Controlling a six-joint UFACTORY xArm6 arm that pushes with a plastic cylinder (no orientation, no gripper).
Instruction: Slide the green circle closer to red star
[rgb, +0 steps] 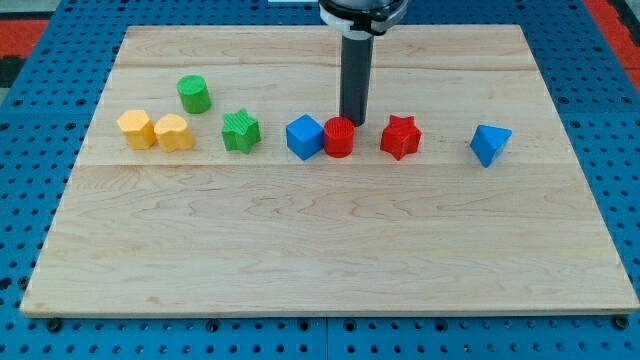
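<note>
Here my tip (352, 122) sits hidden behind the red cylinder (339, 137); no claw shows.

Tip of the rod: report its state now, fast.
My tip: no tool to open or close, holding nothing. It sits just behind the red cylinder, between the blue cube and red star, far from the green circle.

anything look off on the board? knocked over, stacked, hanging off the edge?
Nothing stands out. All eight blocks lie flat on the wooden board, well inside its edges. The blue cube and red cylinder touch, as do the two yellow blocks. My tip sits just behind the red cylinder, far from the green cylinder.
</note>
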